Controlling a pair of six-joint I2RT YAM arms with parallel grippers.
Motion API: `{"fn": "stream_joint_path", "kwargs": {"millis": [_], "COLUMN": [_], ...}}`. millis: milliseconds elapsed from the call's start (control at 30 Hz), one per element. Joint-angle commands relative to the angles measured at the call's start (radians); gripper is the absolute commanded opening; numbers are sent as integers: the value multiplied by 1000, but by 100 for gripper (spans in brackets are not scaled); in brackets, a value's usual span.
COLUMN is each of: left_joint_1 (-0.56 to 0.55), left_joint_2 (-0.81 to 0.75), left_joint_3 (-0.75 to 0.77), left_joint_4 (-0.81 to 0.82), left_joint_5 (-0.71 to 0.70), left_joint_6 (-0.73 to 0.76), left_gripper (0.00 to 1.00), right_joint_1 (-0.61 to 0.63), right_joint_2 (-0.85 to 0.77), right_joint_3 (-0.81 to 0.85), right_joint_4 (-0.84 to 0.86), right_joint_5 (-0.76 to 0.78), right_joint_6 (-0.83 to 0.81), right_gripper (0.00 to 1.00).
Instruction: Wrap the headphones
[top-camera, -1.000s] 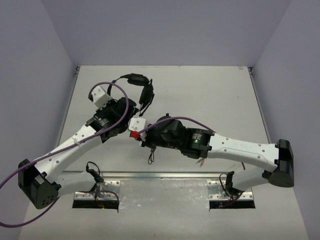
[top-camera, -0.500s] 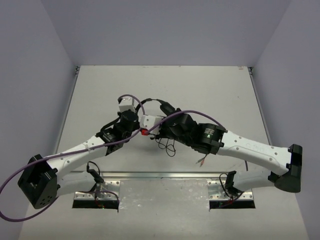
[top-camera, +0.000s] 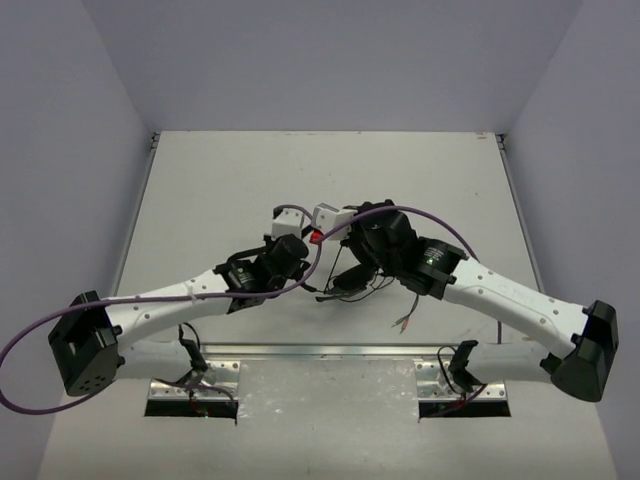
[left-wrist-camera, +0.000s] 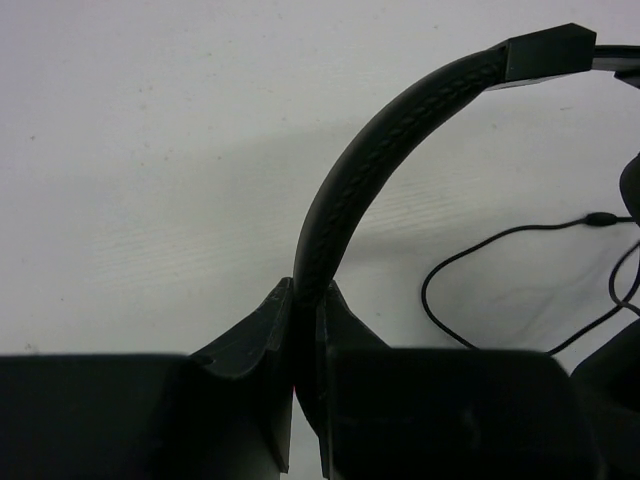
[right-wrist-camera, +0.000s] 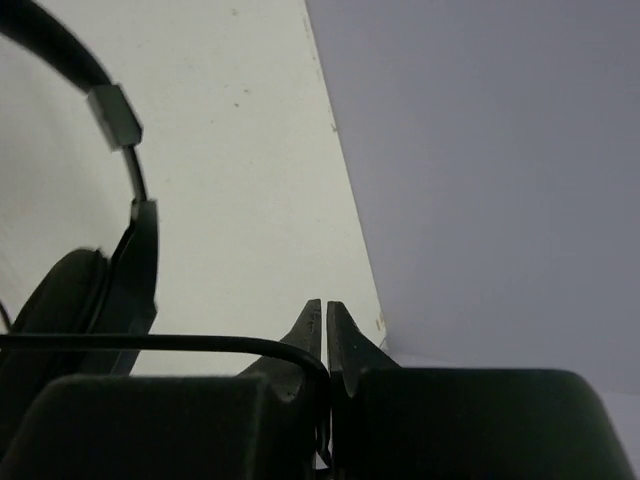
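Note:
The black headphones are mostly hidden under both wrists in the top view; one ear cup (top-camera: 350, 279) and loops of the thin cable (top-camera: 332, 293) show below them. My left gripper (left-wrist-camera: 305, 302) is shut on the padded headband (left-wrist-camera: 372, 148); it is at the table's middle in the top view (top-camera: 303, 247). My right gripper (right-wrist-camera: 326, 322) is shut on the thin cable (right-wrist-camera: 190, 343), with an ear cup (right-wrist-camera: 70, 290) to its left; it is beside the left one in the top view (top-camera: 338, 236). A reddish plug end (top-camera: 404, 322) lies under the right forearm.
Thick purple arm cables arc over both arms (top-camera: 300, 283). The grey table (top-camera: 220, 180) is walled on three sides. A metal mounting rail (top-camera: 330, 352) runs along the near edge.
Both grippers moved right, the left one toward the front and the right one toward the back, bringing the headphones from the back left to the centre. The cable loops moved along under the right wrist.

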Motion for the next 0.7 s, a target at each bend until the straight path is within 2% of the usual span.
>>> {"fn": "stream_joint_path", "kwargs": {"millis": [0,133,267,433,567,633,667], "left_joint_1": [-75,-115,-135,-135,-135,-135,-135], "left_joint_2": [29,-25,-159,-244,-287,-296,-312], "left_joint_3": [113,151,139,162,196,239,256], "left_joint_4": [-229,-290,-239,-236,-254,-270,-279], "left_joint_5": [47,96,252,342,326,271,242], "left_joint_6": [-9,-3,46,75,74,60,45], "left_gripper": [0,0,0,0,0,0,0], "right_joint_1": [-63,-135,-191,-260,-282,-282,-282], "right_joint_2": [-55,-75,-87,-171,-187,-184,-176], "right_joint_3": [-3,-35,-60,-126,-134,-135,-135], "right_joint_4": [325,400,416,396,388,380,377], "right_joint_5": [66,-44,-165,-477,-587,-642,-656], "right_joint_6": [-131,-42,48,217,323,352,384], "right_gripper": [1,2,6,6,2,2,5]}}
